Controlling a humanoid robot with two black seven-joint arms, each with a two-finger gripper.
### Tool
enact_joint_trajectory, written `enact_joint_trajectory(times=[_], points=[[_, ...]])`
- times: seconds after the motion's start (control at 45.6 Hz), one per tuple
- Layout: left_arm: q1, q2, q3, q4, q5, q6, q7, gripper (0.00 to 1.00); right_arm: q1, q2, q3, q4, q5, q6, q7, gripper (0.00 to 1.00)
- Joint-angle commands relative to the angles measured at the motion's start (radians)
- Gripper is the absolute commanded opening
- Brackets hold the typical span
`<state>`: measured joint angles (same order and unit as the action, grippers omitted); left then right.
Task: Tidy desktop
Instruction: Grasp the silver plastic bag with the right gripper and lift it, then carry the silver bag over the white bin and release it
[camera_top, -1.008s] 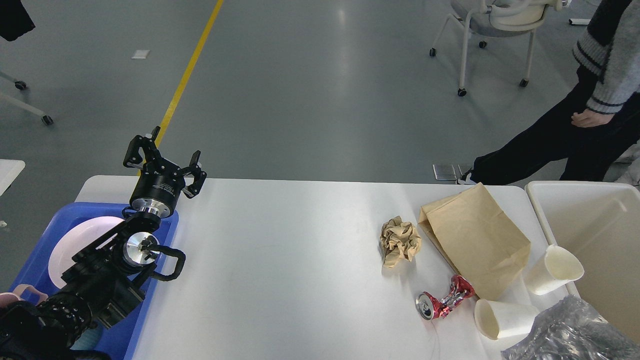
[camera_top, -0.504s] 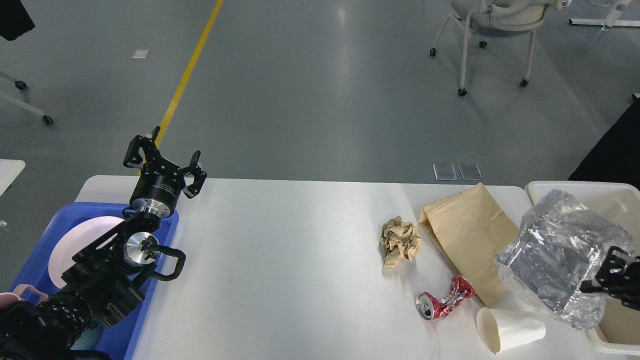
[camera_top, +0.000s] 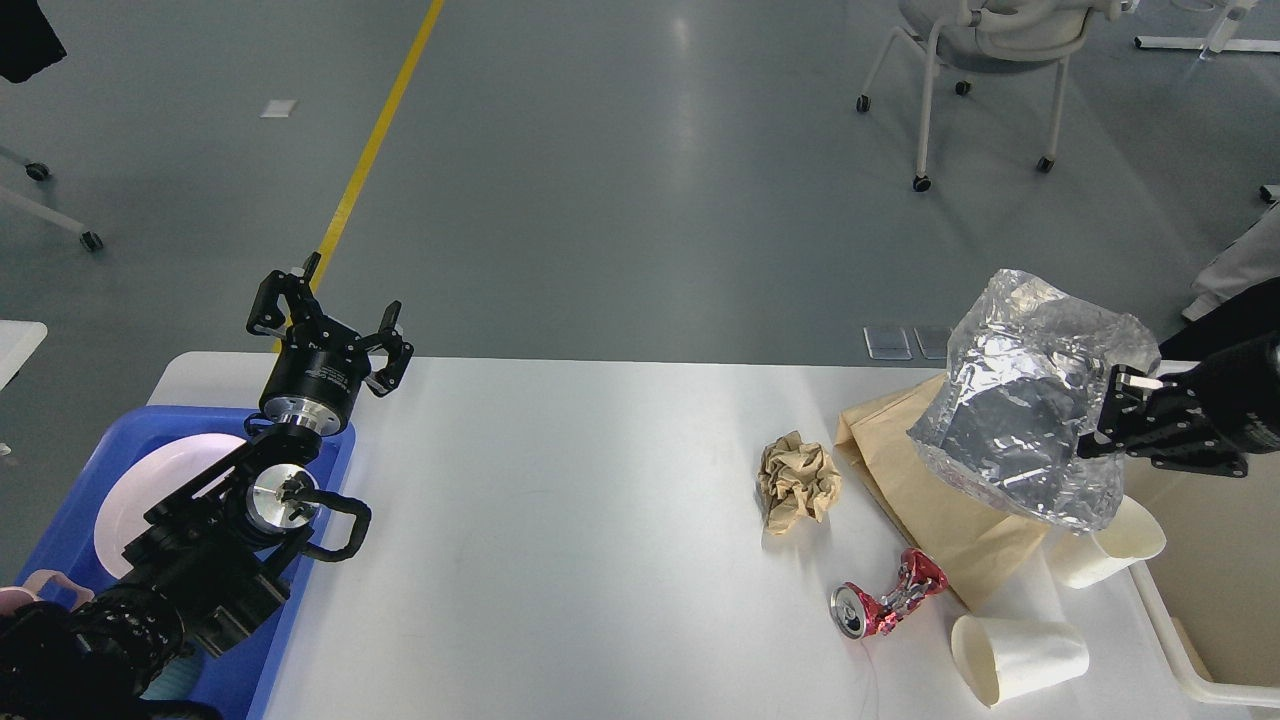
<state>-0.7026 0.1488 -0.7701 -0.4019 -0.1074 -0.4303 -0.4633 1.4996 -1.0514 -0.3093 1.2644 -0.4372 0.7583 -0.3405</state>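
The right gripper (camera_top: 1105, 415) clamps a crinkled silver foil bag (camera_top: 1030, 415) above the brown paper bag (camera_top: 925, 495), crumpled paper ball (camera_top: 797, 480), crushed red can (camera_top: 885, 600) and two paper cups (camera_top: 1020, 655). The left gripper (camera_top: 325, 320) spreads wide over the blue tray (camera_top: 300, 600). The white desktop (camera_top: 580, 540) fills the near view, grey floor beyond.

A plate (camera_top: 150, 480) is lying in the tray (camera_top: 310, 560) at the left end of the desktop (camera_top: 560, 560). Toward the right, a paper wad (camera_top: 797, 481) is sitting left of a paper bag (camera_top: 930, 510), with a crushed can (camera_top: 885, 603) and two cups (camera_top: 1018, 655) lying nearer. A bin (camera_top: 1190, 660) is standing at the right edge.
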Motion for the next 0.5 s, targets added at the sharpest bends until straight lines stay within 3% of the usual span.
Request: enact_joint_trajectory(times=[0.0,0.131,0.307,0.416,0.482], points=[[0.0,0.0,0.0,0.0,-0.001,-0.001,0.0,0.98,0.051,0.083,-0.025,-0.037,0.005,0.006,-0.034,0.0],[0.0,0.0,0.0,0.0,0.0,-0.001,0.0,0.98,0.053,0.171,-0.036,-0.1,0.012,0.0,-0.042,0.0],[0.0,0.0,0.0,0.0,0.0,-0.001,0.0,0.98,0.201,0.179,-0.333,-0.105,0.077,-0.005,-0.023,0.0],[0.0,0.0,0.0,0.0,0.0,0.001,0.0,0.98,0.33,0.234,-0.546,-0.06,0.176,-0.005,0.017,0.0],[0.0,0.0,0.0,0.0,0.0,0.001,0.0,0.98,0.456,0.344,-0.692,-0.027,0.297,-0.008,0.054,0.0]])
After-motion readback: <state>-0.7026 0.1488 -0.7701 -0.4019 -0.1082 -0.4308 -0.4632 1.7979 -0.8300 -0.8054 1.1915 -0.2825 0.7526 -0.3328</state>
